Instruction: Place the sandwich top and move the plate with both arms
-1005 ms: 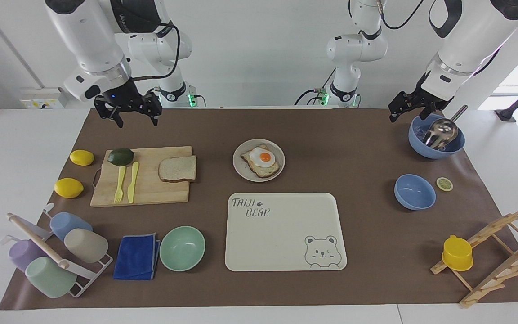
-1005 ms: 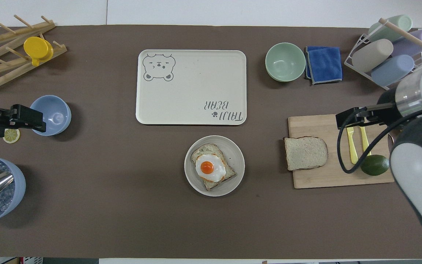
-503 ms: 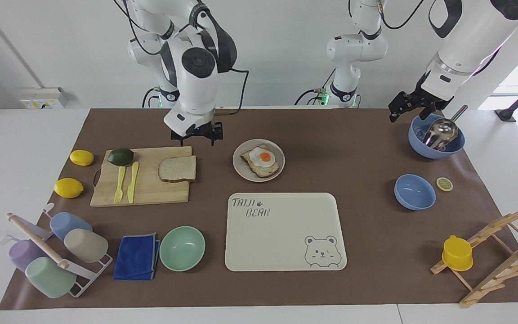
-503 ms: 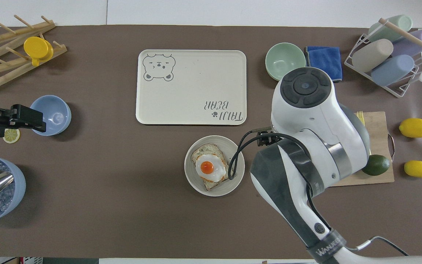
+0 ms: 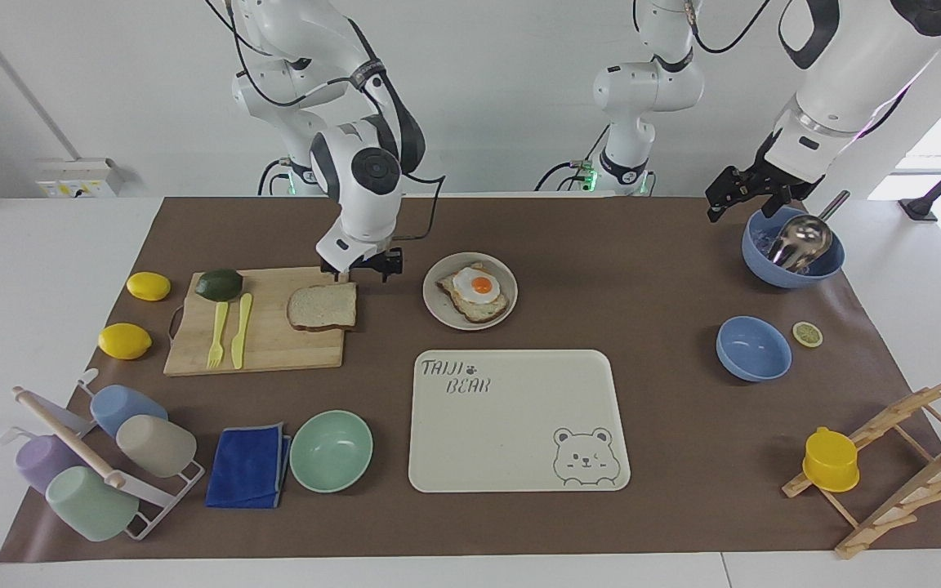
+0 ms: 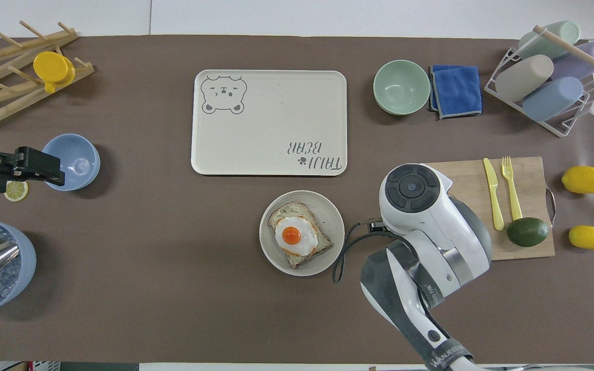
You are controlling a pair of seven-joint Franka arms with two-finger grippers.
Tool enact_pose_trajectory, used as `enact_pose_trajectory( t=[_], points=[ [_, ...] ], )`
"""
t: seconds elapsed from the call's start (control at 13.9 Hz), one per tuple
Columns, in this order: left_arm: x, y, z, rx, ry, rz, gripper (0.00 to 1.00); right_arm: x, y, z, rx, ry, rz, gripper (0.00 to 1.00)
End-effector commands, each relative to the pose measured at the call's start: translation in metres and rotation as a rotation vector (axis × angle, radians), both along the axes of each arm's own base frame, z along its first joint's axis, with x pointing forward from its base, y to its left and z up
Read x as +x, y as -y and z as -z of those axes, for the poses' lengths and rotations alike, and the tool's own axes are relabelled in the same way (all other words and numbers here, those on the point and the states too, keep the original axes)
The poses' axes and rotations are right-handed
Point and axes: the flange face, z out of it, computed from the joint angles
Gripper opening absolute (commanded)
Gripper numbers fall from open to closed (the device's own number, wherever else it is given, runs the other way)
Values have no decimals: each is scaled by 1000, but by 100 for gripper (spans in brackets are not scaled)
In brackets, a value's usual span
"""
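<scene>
The sandwich top [image 5: 322, 306], a plain bread slice, lies on the wooden board [image 5: 274, 351] at the corner nearest the plate. The beige plate [image 5: 434, 278] [image 6: 336, 226] holds a toast slice with a fried egg [image 5: 475, 292] [image 6: 297, 239]. My right gripper [image 5: 360, 270] hangs open, low over the board's edge just above the bread, touching nothing. In the overhead view the right arm's wrist hides the bread and the gripper. My left gripper [image 5: 738, 204] [image 6: 44, 166] waits open and empty, raised over the lemon slice [image 6: 16, 190].
On the board lie an avocado [image 5: 219, 284] and a yellow fork and knife [image 5: 229, 331]. Two lemons [image 5: 148, 286], the bear tray [image 5: 519, 420], a mint bowl [image 5: 332, 450], a blue cloth, a cup rack, two blue bowls [image 5: 753, 349] and a wooden rack surround the work area.
The right arm has swung in from the right arm's end of the table to the bread slice and come down over the board's edge. The left arm has not moved.
</scene>
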Motion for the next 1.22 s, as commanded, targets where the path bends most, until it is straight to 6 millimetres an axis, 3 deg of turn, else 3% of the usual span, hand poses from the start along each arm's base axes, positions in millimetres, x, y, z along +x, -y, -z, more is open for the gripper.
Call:
enact_pose_trajectory(
  t=[0.0, 0.29, 0.65, 1.15],
  points=[
    [-5, -3, -3, 8, -2, -3, 100, -1, 4, 18, -80, 27, -33, 92],
    [-4, -3, -3, 8, -1, -3, 100, 4, 0, 40, -97, 63, 36, 76],
    [-5, -3, -3, 8, -1, -1, 100, 7, 2, 42, -92, 68, 48, 74],
    [-5, -3, -3, 7, -1, -1, 100, 8, 6, 50, -147, 66, 2, 63]
  ],
)
